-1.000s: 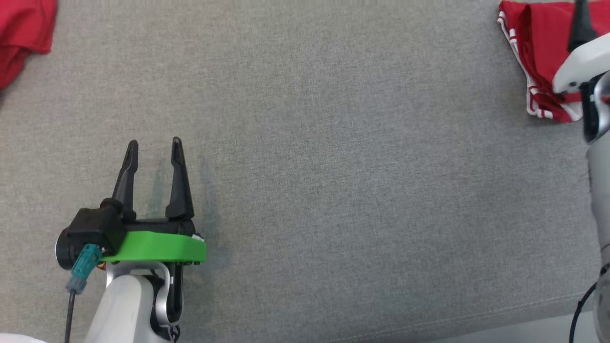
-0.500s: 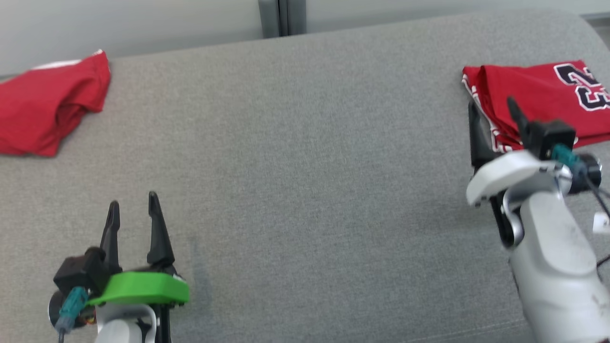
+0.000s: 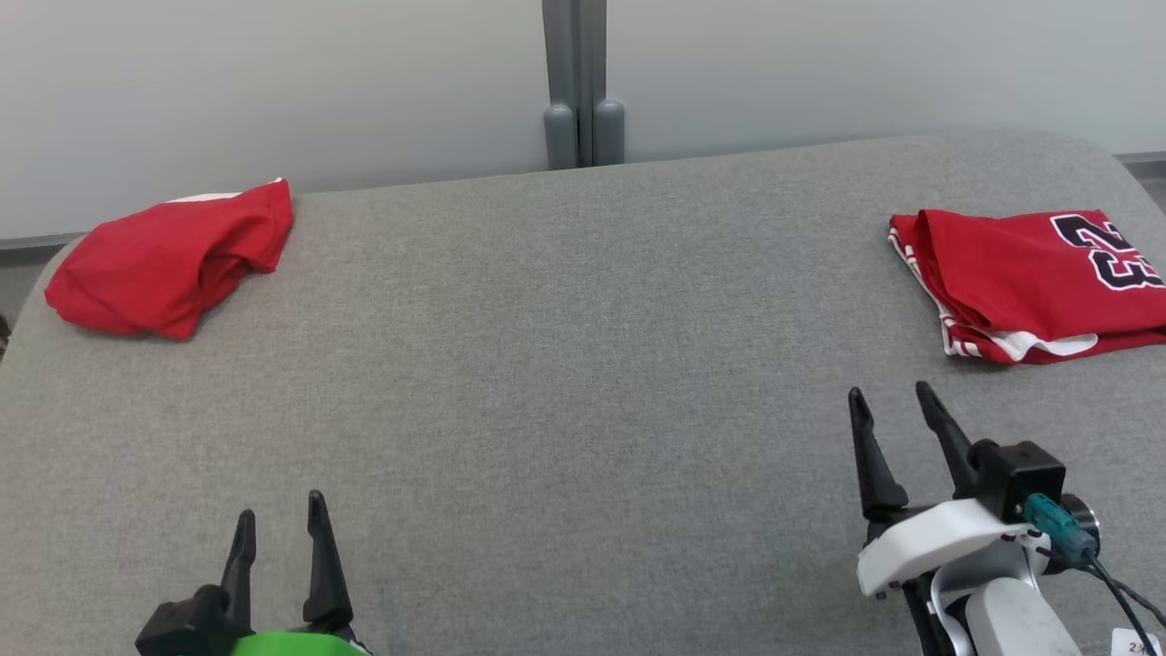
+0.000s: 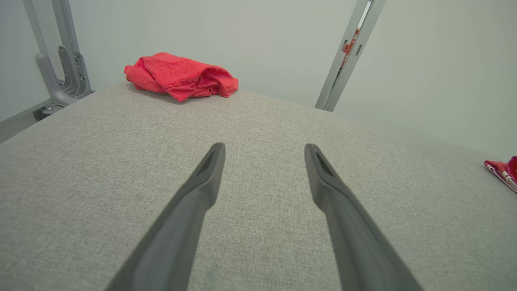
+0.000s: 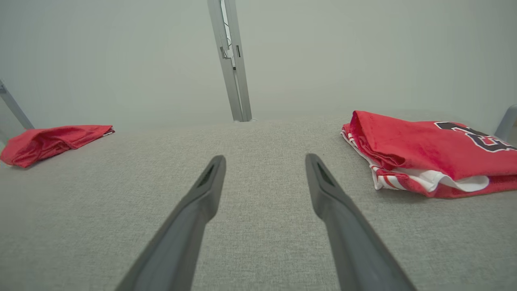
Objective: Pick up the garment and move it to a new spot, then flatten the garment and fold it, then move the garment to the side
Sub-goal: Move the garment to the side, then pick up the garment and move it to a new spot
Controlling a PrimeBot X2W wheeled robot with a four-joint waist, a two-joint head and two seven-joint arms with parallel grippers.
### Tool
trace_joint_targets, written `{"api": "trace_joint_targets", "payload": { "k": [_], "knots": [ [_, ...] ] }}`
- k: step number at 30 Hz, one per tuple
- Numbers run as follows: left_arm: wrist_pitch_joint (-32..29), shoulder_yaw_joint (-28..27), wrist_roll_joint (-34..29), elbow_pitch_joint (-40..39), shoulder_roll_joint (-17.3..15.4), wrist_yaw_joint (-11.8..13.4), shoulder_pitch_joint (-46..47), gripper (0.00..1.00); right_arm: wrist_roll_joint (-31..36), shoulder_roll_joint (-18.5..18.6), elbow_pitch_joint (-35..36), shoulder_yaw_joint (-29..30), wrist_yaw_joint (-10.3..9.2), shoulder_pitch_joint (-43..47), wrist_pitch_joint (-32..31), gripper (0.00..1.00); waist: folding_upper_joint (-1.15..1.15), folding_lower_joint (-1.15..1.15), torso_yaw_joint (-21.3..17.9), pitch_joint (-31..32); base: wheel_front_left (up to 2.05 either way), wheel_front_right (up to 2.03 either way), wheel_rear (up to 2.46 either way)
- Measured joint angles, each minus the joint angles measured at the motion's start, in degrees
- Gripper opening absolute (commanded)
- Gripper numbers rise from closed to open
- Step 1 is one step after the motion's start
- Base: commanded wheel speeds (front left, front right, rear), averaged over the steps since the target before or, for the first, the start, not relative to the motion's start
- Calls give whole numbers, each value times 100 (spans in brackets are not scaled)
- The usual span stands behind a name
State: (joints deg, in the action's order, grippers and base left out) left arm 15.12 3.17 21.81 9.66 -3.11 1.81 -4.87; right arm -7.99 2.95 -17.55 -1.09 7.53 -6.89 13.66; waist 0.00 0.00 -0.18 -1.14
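Observation:
A crumpled red garment [image 3: 168,269] lies bunched at the far left of the grey padded table [image 3: 583,383]. It also shows ahead of the fingers in the left wrist view [image 4: 181,76] and at the far left in the right wrist view [image 5: 48,141]. A folded red jersey [image 3: 1029,282] with a dark number and white trim lies flat at the far right [image 5: 424,149]; its corner shows too [image 4: 503,171]. My left gripper [image 3: 278,510] [image 4: 264,149] is open over bare cloth at the near left. My right gripper [image 3: 888,401] [image 5: 264,161] is open, just short of the jersey, touching nothing.
A pale wall runs behind the table, with a grey metal post [image 3: 574,82] at its middle. A grey metal frame [image 4: 60,60] stands off the table's left end. The table's far corners are rounded.
The head camera has tilted up, so both garments and the wall came into view. My right gripper has drawn back off the folded jersey toward the near edge. The left gripper stays open.

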Motion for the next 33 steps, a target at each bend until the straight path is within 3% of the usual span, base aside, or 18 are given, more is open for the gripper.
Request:
{"api": "trace_joint_targets", "payload": {
  "k": [5,24,33],
  "knots": [
    [0,78,5,120,10,23,-93,100,-312,-10,300,-153,0,364,-146,100,0,0,55,117,0,0,0],
    [0,210,1,224,14,23,-74,100,-293,-11,364,-237,0,534,-248,100,0,0,171,202,0,0,0],
    [-43,276,-74,186,-44,31,-42,100,-328,-11,385,-309,0,623,-246,100,0,0,742,217,0,0,0]
  ]
}}
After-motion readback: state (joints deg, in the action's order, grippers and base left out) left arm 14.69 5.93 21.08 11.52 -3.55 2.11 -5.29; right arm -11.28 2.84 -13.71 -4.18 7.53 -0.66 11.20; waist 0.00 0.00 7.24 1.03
